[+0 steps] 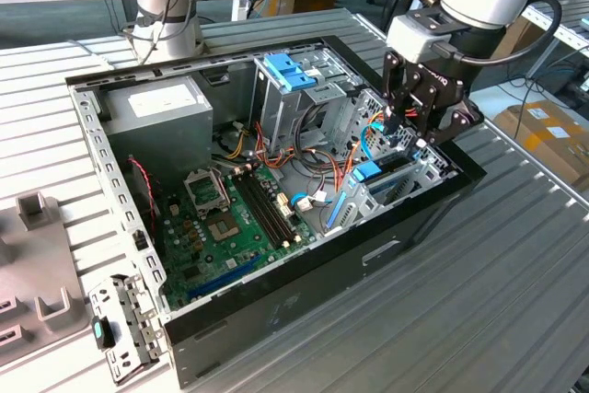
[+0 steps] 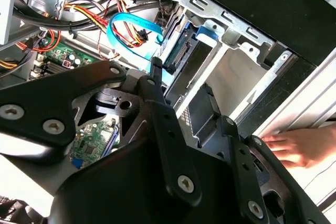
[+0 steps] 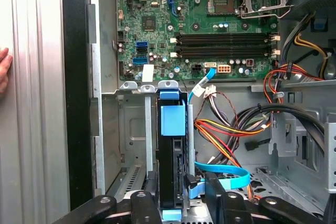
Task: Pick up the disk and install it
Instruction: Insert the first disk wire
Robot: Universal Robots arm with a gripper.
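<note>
The disk point(image 3: 170, 166) stands on edge in a metal drive bay point(image 3: 131, 129) at the end of the open computer case point(image 1: 304, 292) on the exterior view's right. Its dark body carries a light-blue carrier rail point(image 3: 172, 119). In the exterior view the rail's blue tab marks the disk point(image 1: 368, 172) just below my gripper point(image 1: 405, 135). My gripper point(image 3: 181, 195) straddles the disk from above, one black finger close beside it. The other finger point(image 3: 215, 192) stands off with a gap, so the gripper is open. In the second wrist view the disk point(image 2: 181, 53) shows its connector edge beyond the fingertips point(image 2: 156, 66).
A blue flat cable point(image 3: 226, 174) and coloured wire bundles point(image 3: 226, 129) lie beside the bay. The motherboard point(image 1: 230, 218), a grey power supply point(image 1: 156, 108) and a tall drive cage with a blue bracket point(image 1: 290, 71) occupy the case. A person's hand point(image 2: 294, 145) rests by the case's outer wall.
</note>
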